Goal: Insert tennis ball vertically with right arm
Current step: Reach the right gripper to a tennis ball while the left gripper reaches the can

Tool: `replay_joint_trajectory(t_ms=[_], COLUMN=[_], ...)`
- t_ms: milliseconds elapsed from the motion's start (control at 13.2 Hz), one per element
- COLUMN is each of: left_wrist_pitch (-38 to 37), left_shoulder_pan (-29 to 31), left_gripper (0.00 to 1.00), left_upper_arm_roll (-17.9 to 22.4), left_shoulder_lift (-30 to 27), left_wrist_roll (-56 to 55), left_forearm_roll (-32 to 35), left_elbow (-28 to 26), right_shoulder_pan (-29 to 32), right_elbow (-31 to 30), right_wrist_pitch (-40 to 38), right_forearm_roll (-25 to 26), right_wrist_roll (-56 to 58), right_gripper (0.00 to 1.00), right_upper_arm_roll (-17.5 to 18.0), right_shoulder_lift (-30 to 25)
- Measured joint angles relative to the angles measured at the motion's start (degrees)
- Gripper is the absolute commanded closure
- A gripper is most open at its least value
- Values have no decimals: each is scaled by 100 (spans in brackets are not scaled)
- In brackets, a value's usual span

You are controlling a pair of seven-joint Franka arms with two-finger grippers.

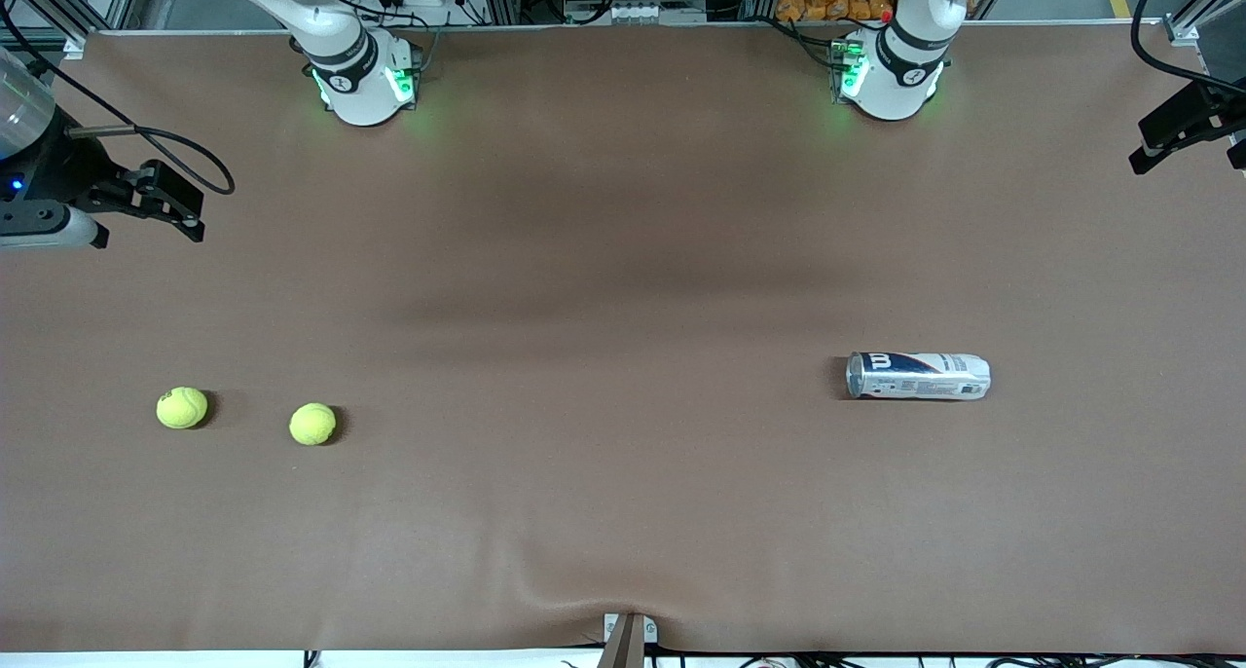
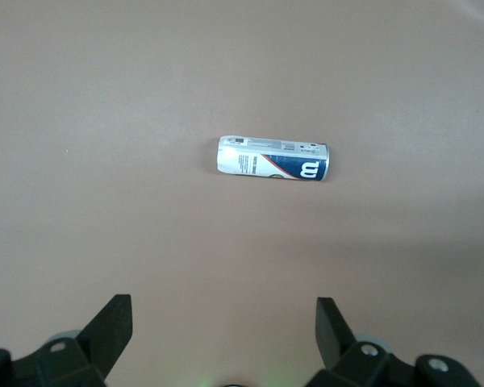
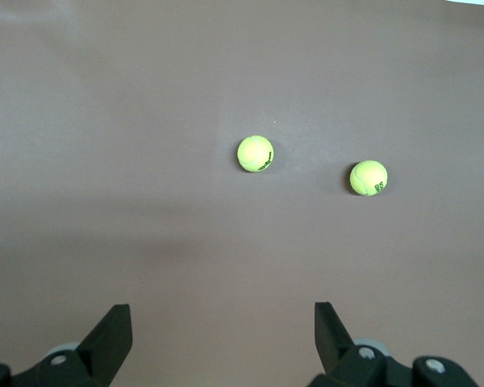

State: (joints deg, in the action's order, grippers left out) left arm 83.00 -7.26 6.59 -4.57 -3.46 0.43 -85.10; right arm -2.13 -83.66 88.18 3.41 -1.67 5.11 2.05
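Table: We see a brown cloth-covered table (image 1: 623,259) with both arm bases standing along its edge farthest from the front camera.
Tennis balls: Two yellow-green balls lie on the cloth toward the right arm's end. The outer tennis ball (image 1: 182,407) sits closest to that end; the inner tennis ball (image 1: 312,424) rests beside it, apart from it and slightly nearer the front camera.
Can: A white and blue tennis ball can (image 1: 918,375) lies on its side toward the left arm's end, well apart from both balls, its logo end facing the balls.
Right gripper: The right gripper (image 3: 222,339) hangs above the table edge at its own end; we find its jaws spread wide and empty, the balls in its wrist view.
Left gripper: The left gripper (image 2: 224,330) waits raised at its own end, jaws released, holding nothing, the can in its wrist view.
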Motion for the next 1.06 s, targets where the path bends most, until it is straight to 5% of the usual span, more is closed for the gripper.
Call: replay_joint_trajectory(t_ms=[835,1063], left_wrist_pitch=[1,2], left_shoulder_pan=[-126,-186], left_gripper=[0,0], left_upper_arm_roll=[-322,-463], left_shoulder_lift=[393,623], left_wrist_roll=[148,148], left_forearm_roll=[55,66], left_elbow=[-181,-188], right_shoulder_pan=[22,95], right_elbow=[-31,-465], right_wrist_pitch=[-59,616], right_forearm_roll=[7,56], right_wrist_roll=[5,9], right_gripper=[0,0], right_upper_arm_roll=[-31,-56], right_shoulder_lift=[132,407])
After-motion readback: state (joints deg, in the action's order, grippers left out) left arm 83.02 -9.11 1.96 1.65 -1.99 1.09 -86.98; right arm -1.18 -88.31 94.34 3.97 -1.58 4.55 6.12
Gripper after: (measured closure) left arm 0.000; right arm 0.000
